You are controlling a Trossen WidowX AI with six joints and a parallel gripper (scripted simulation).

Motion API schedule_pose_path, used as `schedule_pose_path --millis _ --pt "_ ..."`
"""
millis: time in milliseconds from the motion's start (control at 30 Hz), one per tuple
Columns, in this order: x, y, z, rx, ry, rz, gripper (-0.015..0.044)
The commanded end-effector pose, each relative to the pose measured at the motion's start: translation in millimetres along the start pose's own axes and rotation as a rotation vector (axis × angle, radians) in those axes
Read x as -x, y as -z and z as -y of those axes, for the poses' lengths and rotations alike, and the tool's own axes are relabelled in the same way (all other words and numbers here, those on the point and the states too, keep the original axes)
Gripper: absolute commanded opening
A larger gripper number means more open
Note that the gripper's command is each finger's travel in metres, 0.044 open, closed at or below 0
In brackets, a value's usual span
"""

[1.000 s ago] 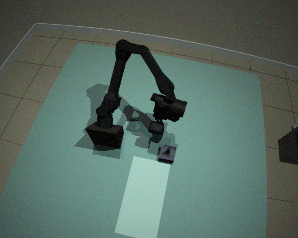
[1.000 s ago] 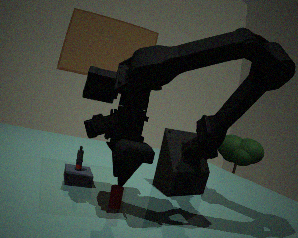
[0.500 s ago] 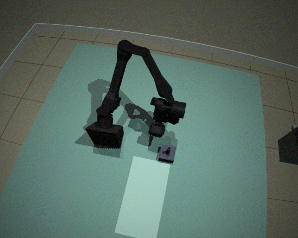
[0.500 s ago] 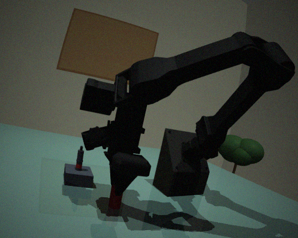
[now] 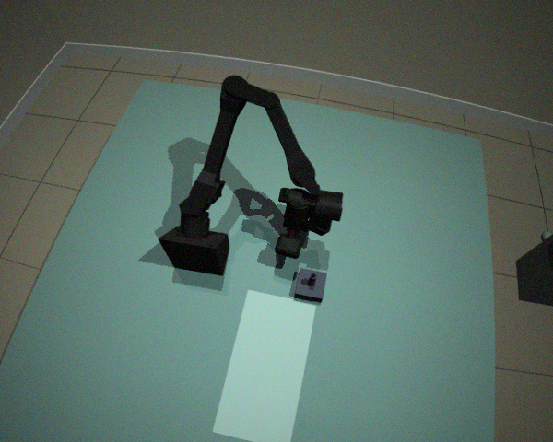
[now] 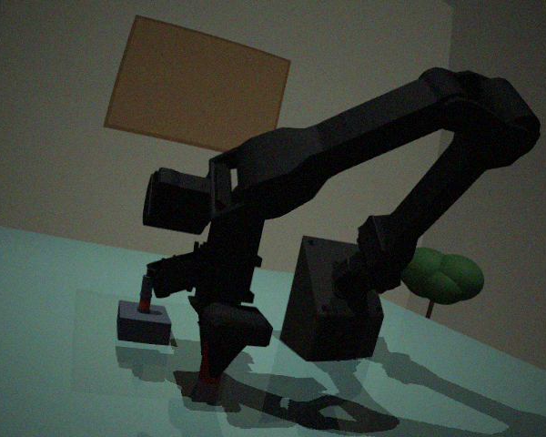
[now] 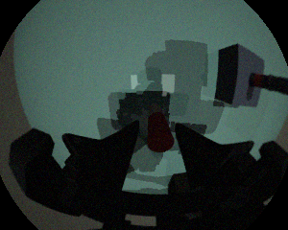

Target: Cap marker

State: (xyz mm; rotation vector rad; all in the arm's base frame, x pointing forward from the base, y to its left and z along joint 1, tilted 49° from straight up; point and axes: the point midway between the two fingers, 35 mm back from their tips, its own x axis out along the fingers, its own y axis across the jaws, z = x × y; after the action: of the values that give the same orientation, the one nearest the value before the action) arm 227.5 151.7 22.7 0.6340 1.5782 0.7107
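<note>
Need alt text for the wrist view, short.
The open pincer straddles the upright red cap on the teal table, one dark finger on each side. At upper right, the holder block carries the marker, still uncapped.

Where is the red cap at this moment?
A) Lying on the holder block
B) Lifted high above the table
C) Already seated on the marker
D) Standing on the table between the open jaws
D: the wrist view shows the cap between the two spread jaws of the gripper, while the marker stands bare in the holder block beside it.
</note>
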Motion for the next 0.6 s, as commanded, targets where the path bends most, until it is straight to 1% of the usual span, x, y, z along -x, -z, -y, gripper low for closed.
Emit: schedule_pose_path --millis 0,133,433,533,567 --pt "-5.2 3.0 0.4 -0.009 -0.004 -0.006 0.0237" --pt "-5.2 2.9 0.8 -0.009 -0.004 -0.006 0.0132" --pt "-5.2 3.0 0.6 -0.009 -0.004 -0.006 0.0072" --pt "-2.7 -0.2 2.1 0.005 -0.001 0.009 0.0" --pt "-0.9 -2.3 3.2 0.015 0.001 0.019 0.0"
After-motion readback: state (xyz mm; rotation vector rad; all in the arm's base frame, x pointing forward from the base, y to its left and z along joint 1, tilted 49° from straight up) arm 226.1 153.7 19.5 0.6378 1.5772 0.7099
